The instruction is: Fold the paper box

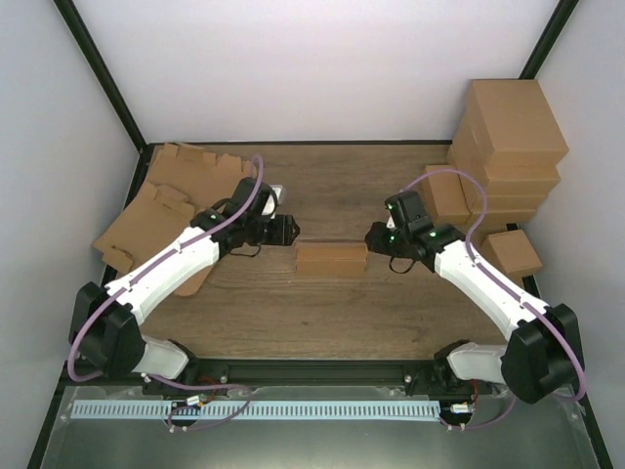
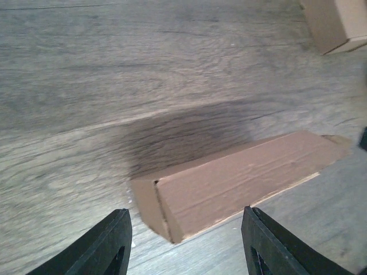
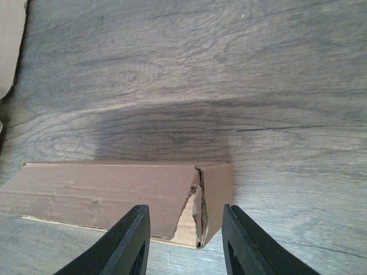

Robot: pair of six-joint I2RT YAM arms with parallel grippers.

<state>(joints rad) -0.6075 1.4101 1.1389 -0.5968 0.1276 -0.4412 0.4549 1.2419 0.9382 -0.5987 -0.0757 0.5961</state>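
The paper box (image 1: 330,258) lies in the middle of the table as a long, low brown block, folded shut. In the left wrist view its left end (image 2: 241,177) sits just beyond my left gripper (image 2: 186,211), whose jaws stand open and apart from the cardboard. My right gripper (image 3: 185,207) is above the box's right end (image 3: 114,192), open, with nothing between its fingers. A flap at that end gapes slightly. From above, the left gripper (image 1: 288,232) and the right gripper (image 1: 374,237) flank the box's two ends.
Finished brown boxes are stacked at the back right (image 1: 513,147), with smaller ones beside them (image 1: 515,252) and one seen by the left wrist (image 2: 338,23). Flat cardboard blanks (image 1: 171,195) lie at the left, their edge showing in the right wrist view (image 3: 11,40).
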